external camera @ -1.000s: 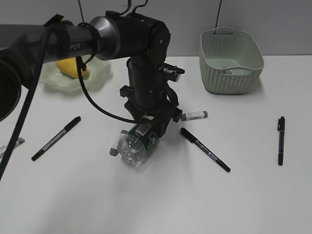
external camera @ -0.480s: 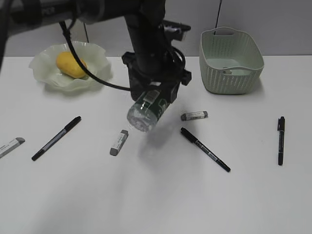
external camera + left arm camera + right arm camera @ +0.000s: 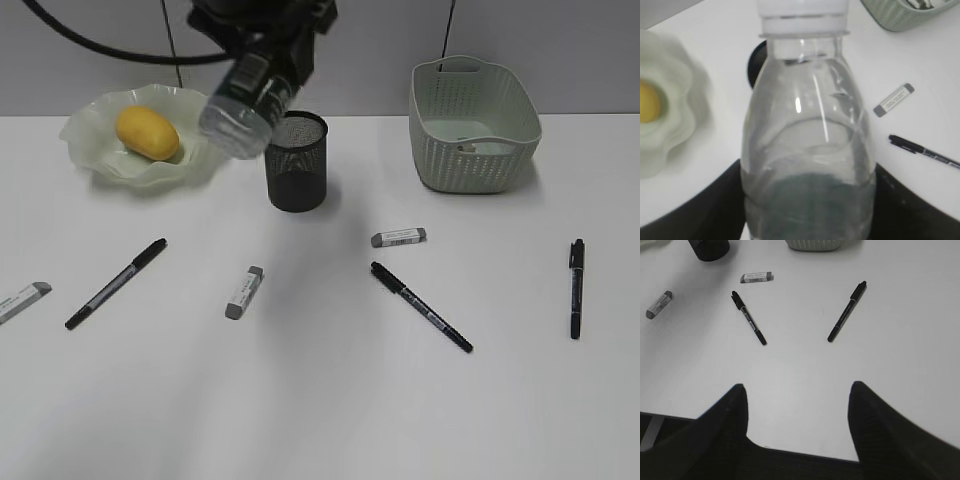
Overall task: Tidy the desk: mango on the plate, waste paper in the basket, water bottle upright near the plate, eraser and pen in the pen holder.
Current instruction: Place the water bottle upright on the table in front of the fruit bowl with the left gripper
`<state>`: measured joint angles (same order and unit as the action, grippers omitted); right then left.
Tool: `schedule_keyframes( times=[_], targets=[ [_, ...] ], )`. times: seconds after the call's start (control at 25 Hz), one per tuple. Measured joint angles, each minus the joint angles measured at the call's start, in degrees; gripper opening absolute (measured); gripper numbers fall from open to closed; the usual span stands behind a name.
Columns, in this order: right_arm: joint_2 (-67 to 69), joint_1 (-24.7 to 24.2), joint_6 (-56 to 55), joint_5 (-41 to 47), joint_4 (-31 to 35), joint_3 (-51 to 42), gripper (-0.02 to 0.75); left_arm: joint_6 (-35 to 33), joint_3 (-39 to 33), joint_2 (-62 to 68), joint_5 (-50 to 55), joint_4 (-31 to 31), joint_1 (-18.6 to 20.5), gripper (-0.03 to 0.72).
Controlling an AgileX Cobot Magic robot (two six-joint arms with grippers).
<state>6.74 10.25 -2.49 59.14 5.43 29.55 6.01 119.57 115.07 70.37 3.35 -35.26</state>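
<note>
white desk (image 3: 320, 400) all around me, grey wall behind it. my left gripper (image 3: 807, 210) holds the water bottle (image 3: 245, 105) by its label end, squeezed tight on both sides. the bottle hangs tilted in the air, up between the plate (image 3: 100, 165) and the pen holder (image 3: 297, 160). the mango (image 3: 147, 132) already sits on the plate. the basket (image 3: 472, 125) is at the back right with something small and pale inside. pens and erasers lie about on the desk. my right gripper (image 3: 797, 390) hangs with fingers spread wide and holds nothing.

i think the bottle could go wrong from here. it is slanted, so if i set it down like this it may tip and roll. it is smooth too, so it might slip. if i swing low i could bump the pen holder or the plate's wavy edge.

a second ago the bottle lay on the desk under my arm, beside an eraser (image 3: 244, 291). now it is lifted high and has moved back toward the plate. the pen holder was hidden behind my arm then, and now it shows.
</note>
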Motion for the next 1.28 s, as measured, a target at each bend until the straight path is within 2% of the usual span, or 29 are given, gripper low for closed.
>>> schedule_keyframes(
  times=[0.12, 0.28, 0.52, 0.76, 0.96, 1.04, 1.28],
  targets=[
    [0.0, 0.0, 0.0, 0.0, 0.0, 0.0, 0.501, 0.0, -6.47, -5.92, -0.77, 0.31, 3.27, 0.497],
    [0.0, 0.0, 0.0, 0.01, 0.0, 0.0, 0.501, 0.08, -23.05, -16.54, -8.32, 0.14, 8.57, 0.496],
    [0.0, 0.0, 0.0, 0.01, 0.0, 0.0, 0.501, 0.87, -51.75, -36.5, -33.06, 0.02, 16.53, 0.496],
    [0.0, 0.0, 0.0, 0.01, 0.0, 0.0, 0.501, 1.04, -73.46, -48.14, -64.97, -0.03, 21.52, 0.496],
    [0.0, 0.0, 0.0, 0.01, 0.0, 0.0, 0.501, 1.04, -83.18, -47.39, -83.5, 0.45, 24.68, 0.496],
    [0.0, 0.0, 0.0, 0.01, 0.0, 0.0, 0.501, 1.04, -84.71, -45.15, -88.71, 0.45, 26.36, 0.496],
    [0.0, 0.0, 0.0, 0.01, 0.0, 0.0, 0.501, 1.04, -85.18, -38.51, -95.19, 0.05, 29.48, 0.496]
  ],
)
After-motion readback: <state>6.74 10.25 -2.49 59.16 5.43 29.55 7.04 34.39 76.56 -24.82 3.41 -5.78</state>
